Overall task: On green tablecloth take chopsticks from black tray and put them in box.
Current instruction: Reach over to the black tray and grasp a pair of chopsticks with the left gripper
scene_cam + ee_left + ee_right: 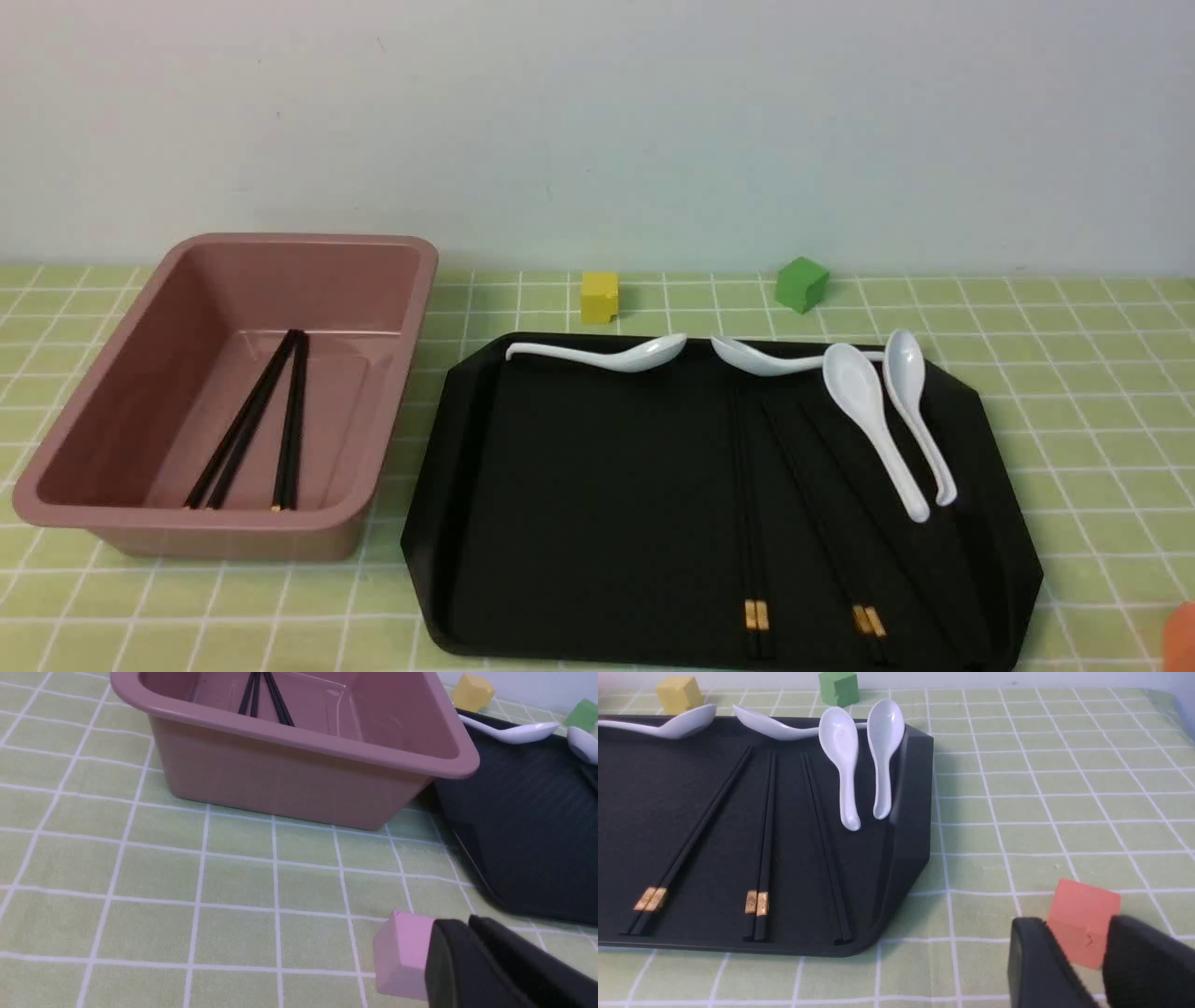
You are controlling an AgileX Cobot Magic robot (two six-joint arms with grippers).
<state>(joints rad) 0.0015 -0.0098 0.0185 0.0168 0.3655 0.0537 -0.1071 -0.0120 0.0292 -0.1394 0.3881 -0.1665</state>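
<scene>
Chopsticks (754, 523) lie in the front view on the black tray (597, 523), beneath and beside the white spoons (864, 401), with more inside the pink box (224, 541), and neither gripper shows. In the left wrist view, the left gripper (460, 924) has its fingertips pressed together, nothing visibly pinched, well apart from the boxed sticks and near a pink block (404, 956). In the right wrist view, the right gripper (1073, 921) stands spread, apart from the tray's sticks, a red block (1083, 924) showing between its fingers.
</scene>
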